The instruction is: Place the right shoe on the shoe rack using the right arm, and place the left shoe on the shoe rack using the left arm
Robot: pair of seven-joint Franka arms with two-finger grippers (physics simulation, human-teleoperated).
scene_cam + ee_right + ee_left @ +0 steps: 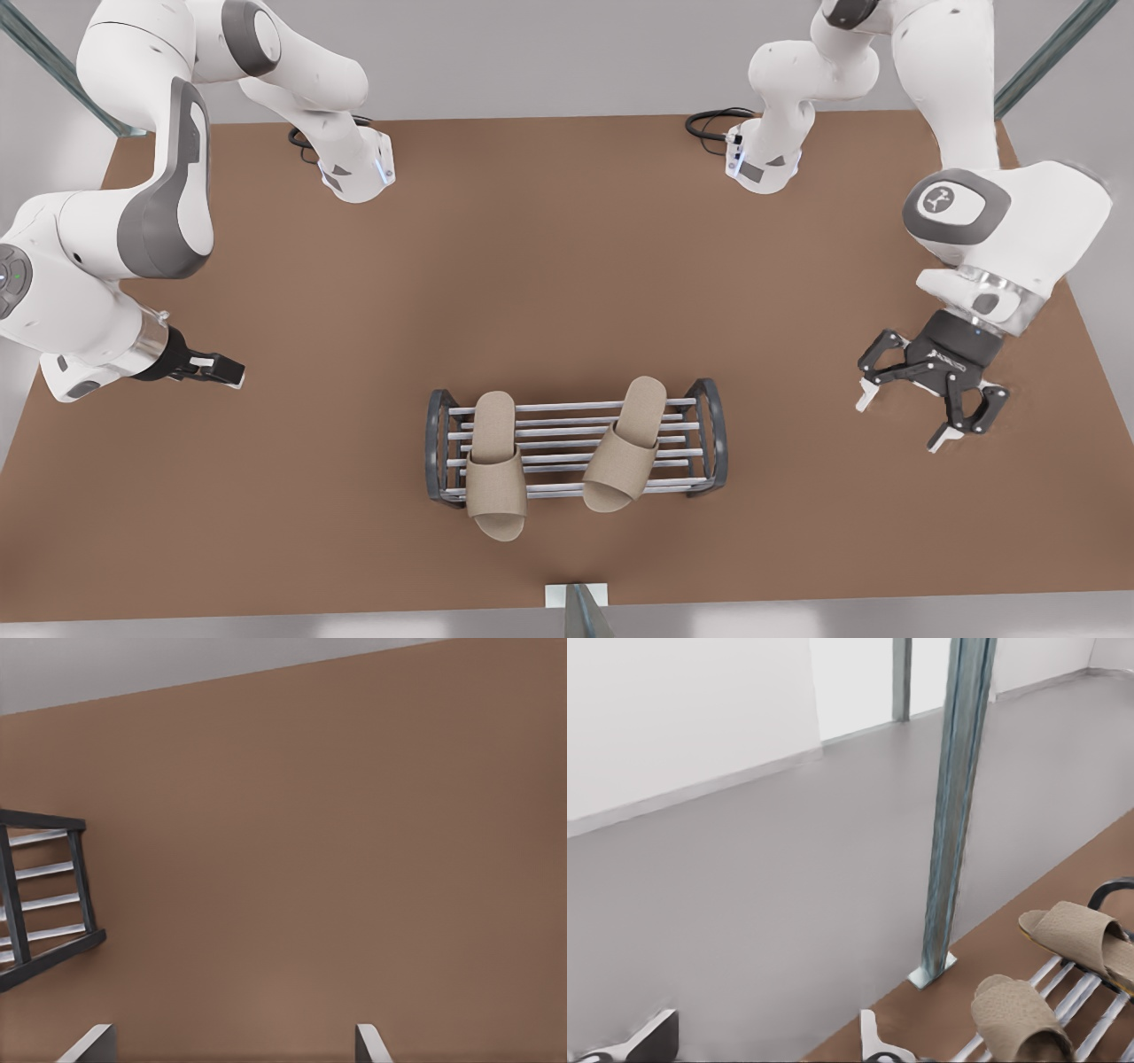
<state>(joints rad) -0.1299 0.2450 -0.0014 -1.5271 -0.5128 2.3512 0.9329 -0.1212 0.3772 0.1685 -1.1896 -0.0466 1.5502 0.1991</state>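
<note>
Front view, from the table's near edge: a metal post (580,611) stood at the rim, and just beyond it the shoe rack (713,434) carried both beige slippers across its silver bars. The right shoe (496,465), at the front view's left, lay roughly square to the bars with its toe end hanging past the nearest bar towards the camera; the left shoe (625,443) sat slanted, also reaching the rack's near edge. The two were apart, not touching.

Judging by their woven look, the slippers were probably light, soft and easily bent, so the surest hold would be across the strap band or on the sole's sides near the middle, not on a floppy end. With both on the bars, the task appeared essentially complete, though the overhanging one seemed less securely seated.

Level with the rack and well clear of it, the right gripper (226,369) hung at the front view's left, empty, its fingers spread apart as seen from its wrist camera. The left gripper (930,403) hung at the front view's right, tilted downward, jaws wide and holding nothing.

Farther back, the bare brown table (567,283) looked flat and matt, with the two arm bases and black cables (713,120) at its far edge. Grey floor, pale walls and slanting metal struts (53,62) framed the scene
</note>
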